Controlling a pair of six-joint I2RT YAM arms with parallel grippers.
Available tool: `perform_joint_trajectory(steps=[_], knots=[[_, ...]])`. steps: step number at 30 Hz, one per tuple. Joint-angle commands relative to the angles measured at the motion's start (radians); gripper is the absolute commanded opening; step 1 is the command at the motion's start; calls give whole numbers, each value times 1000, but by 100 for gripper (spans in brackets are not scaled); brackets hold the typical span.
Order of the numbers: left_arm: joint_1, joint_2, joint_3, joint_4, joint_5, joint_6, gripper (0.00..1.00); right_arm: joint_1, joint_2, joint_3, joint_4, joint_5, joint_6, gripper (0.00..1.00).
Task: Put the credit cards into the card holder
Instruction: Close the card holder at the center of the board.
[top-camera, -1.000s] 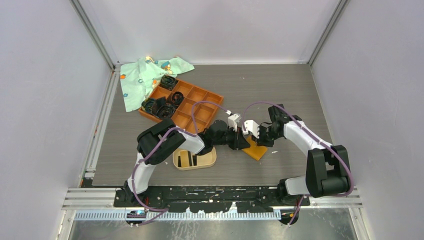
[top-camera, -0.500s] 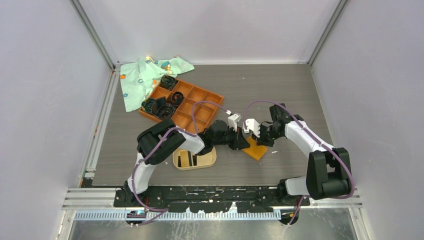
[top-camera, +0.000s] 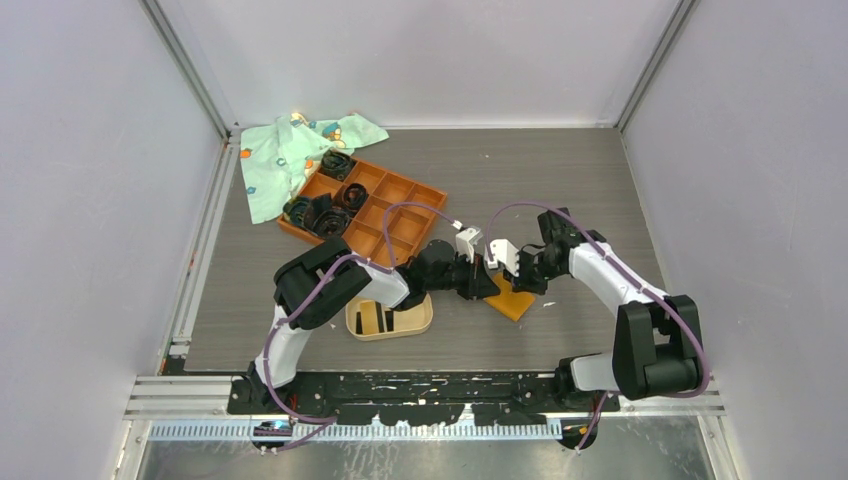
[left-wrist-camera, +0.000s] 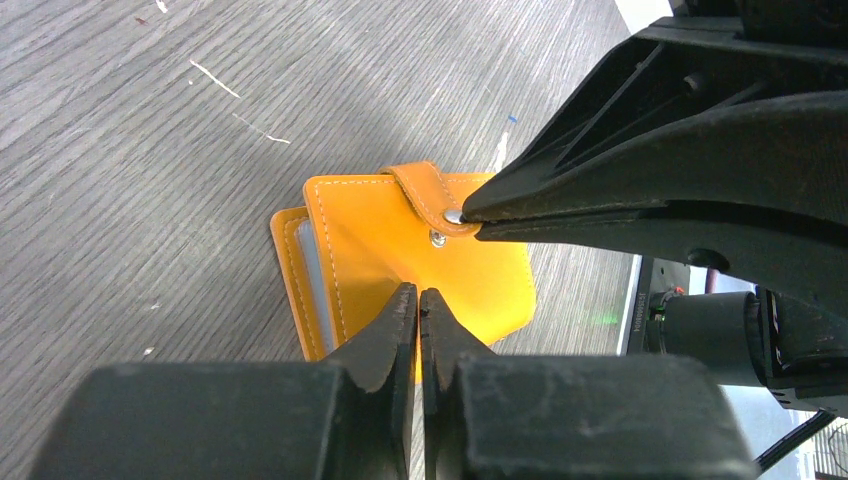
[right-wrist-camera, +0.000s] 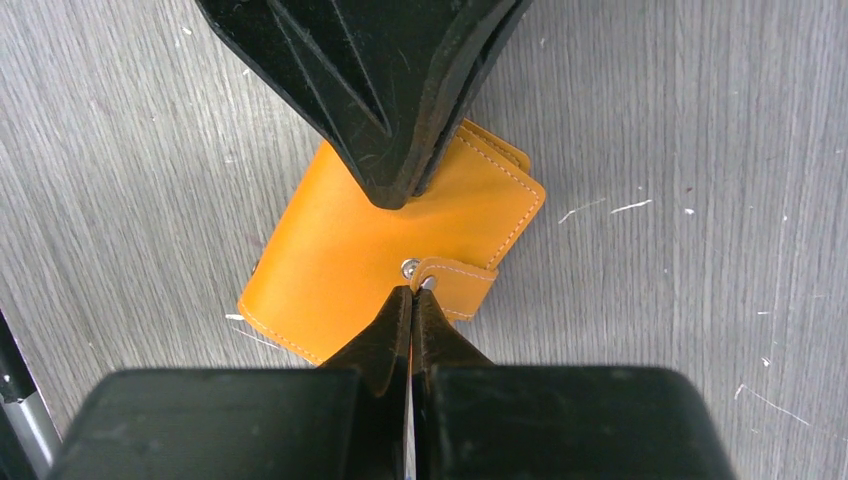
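An orange snap-button wallet (top-camera: 515, 300) (left-wrist-camera: 385, 245) (right-wrist-camera: 335, 255) lies flat on the grey table between both arms. My left gripper (top-camera: 492, 286) (left-wrist-camera: 418, 292) is shut, its tips resting on the wallet's cover. My right gripper (top-camera: 507, 272) (right-wrist-camera: 412, 292) is shut on the end of the wallet's snap tab (right-wrist-camera: 455, 285) (left-wrist-camera: 425, 190), which is off its stud. A blue-grey inner edge shows at the wallet's open side. No credit cards are clearly visible. The beige tray sits left of the wallet, partly under my left arm, with dark strips inside.
A large orange grid tray (top-camera: 402, 200) holding black coiled bands (top-camera: 320, 212) sits at the back left. A green patterned cloth (top-camera: 285, 150) lies behind it. Metal frame rails run along the table's sides.
My right gripper has closed fully at the snap tab. Both arms have barely shifted and the wallet lies where it was.
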Motion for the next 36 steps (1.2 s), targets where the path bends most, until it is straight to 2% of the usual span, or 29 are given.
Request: perform_joint_trajectory(steps=[1, 21, 36], knots=[[-6, 6, 14, 59, 7, 0, 5, 21, 11, -1, 17, -9, -17, 1], [-5, 2, 8, 60, 7, 0, 5, 59, 16, -15, 16, 54, -56, 1], [-5, 8, 9, 59, 9, -3, 5, 139, 37, -36, 1, 156, -112, 1]])
